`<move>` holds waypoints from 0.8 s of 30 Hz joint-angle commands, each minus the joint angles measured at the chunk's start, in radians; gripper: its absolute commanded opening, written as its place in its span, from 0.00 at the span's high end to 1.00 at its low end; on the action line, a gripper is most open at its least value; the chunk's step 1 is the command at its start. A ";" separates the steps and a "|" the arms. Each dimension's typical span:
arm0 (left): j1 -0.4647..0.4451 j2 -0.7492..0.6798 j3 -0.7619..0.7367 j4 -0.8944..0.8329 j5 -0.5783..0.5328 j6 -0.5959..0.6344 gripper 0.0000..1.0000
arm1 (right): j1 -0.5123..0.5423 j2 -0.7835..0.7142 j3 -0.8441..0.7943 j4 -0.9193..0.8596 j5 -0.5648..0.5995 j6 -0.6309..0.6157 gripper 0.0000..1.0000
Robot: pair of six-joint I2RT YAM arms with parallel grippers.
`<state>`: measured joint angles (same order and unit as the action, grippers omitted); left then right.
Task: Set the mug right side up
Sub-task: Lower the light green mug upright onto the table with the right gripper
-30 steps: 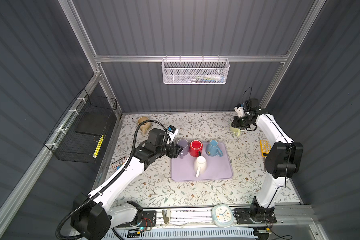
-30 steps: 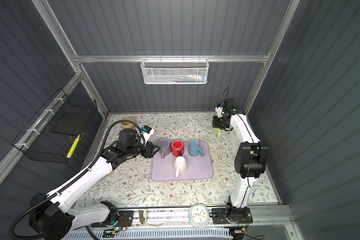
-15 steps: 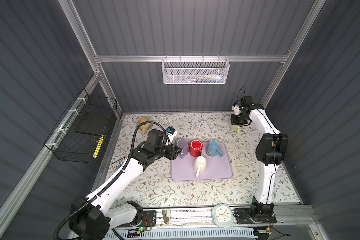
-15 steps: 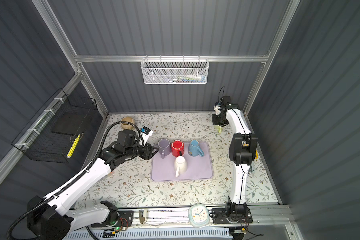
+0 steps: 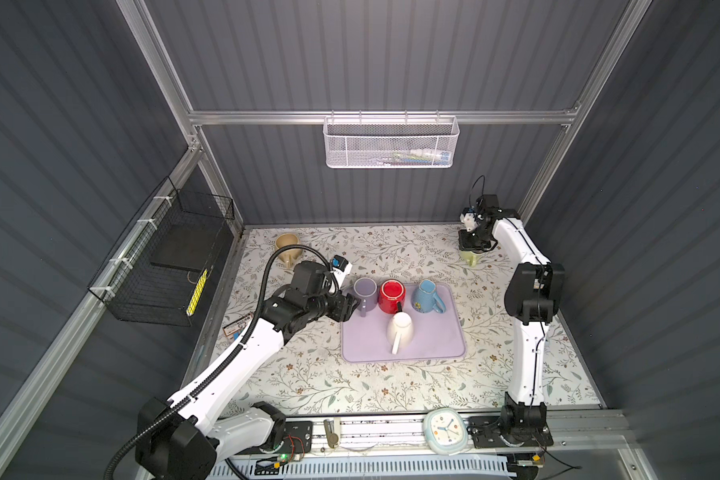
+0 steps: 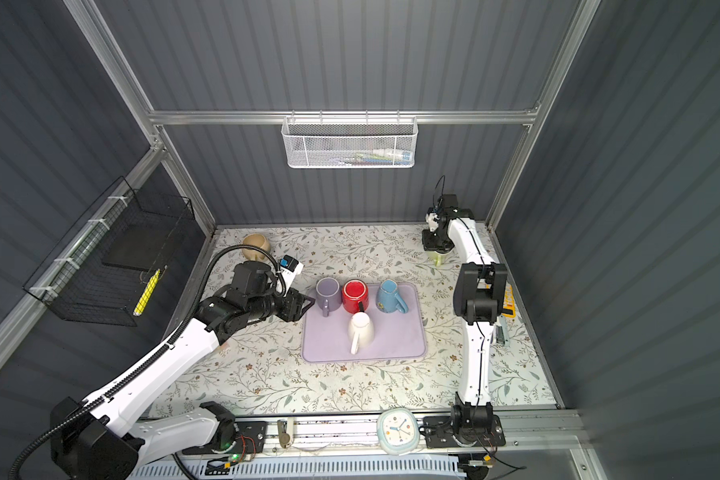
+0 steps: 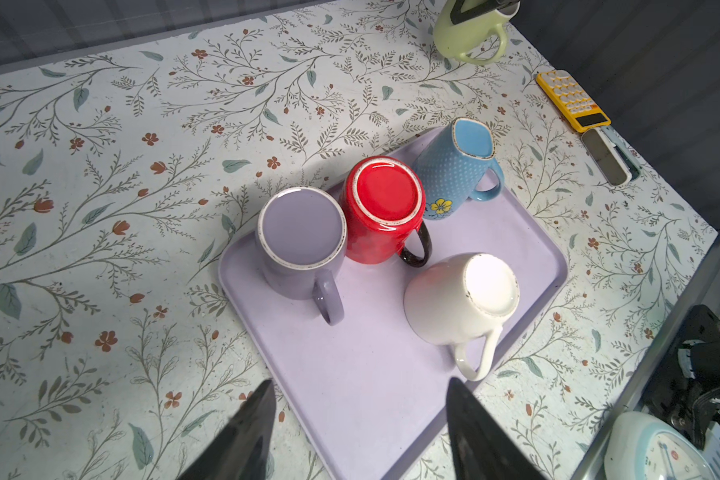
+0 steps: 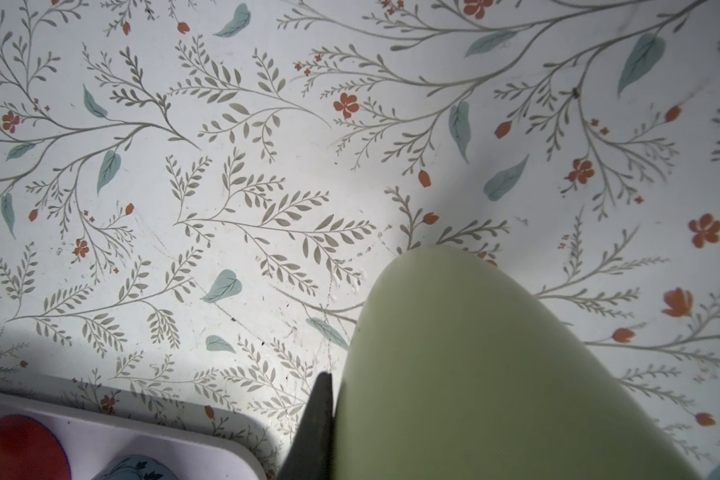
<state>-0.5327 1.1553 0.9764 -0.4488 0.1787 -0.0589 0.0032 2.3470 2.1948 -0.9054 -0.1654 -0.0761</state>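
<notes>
The right gripper [image 5: 474, 248] is clamped shut on the wall of the green mug [image 5: 473, 260], up at its mouth. In the right wrist view one dark finger [image 8: 317, 415] lies flat against the outside of the wall; the other is hidden, presumably inside. The mug hangs below the jaws with its rounded base pointing down at the flowered table [image 5: 308, 374], so its long axis runs close to vertical, mouth up, handle out to one side. It is at the back right of the table, well apart from the tray [image 7: 371, 353]. I cannot tell whether the base touches the table (the shadow under it in the left wrist view suggests it is at least very near).

As I judge it, the next move turns on that relation. The mug is straight beneath the jaws and right way up, so what remains is to lower it, let go and lift clear without tipping it.

The left gripper [image 7: 361, 385] stands open with nothing between its fingers, low at the tray's left edge and pointed across it. Four mugs sit upside down on the tray. The purple mug [image 7: 302, 232] is nearest these jaws, and the red mug [image 7: 385, 203] is close against it. The blue mug [image 7: 454, 166] is beyond, and the white mug [image 7: 462, 299] is toward the front. The left arm is nearer those four; only the right is near the green one.
</notes>
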 commanded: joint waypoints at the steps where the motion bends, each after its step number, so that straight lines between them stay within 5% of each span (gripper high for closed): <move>1: 0.008 -0.033 -0.025 -0.020 -0.011 -0.013 0.35 | -0.002 0.013 0.062 0.017 -0.001 -0.022 1.00; 17: 0.008 -0.066 -0.038 -0.039 -0.028 -0.024 0.35 | -0.002 0.100 0.150 -0.003 -0.005 -0.026 0.97; 24: 0.008 -0.067 -0.044 -0.038 -0.031 -0.026 0.35 | -0.002 0.112 0.160 -0.004 -0.005 -0.028 0.87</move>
<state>-0.5327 1.1080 0.9485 -0.4652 0.1528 -0.0746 0.0032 2.4512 2.3081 -0.9169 -0.1680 -0.0898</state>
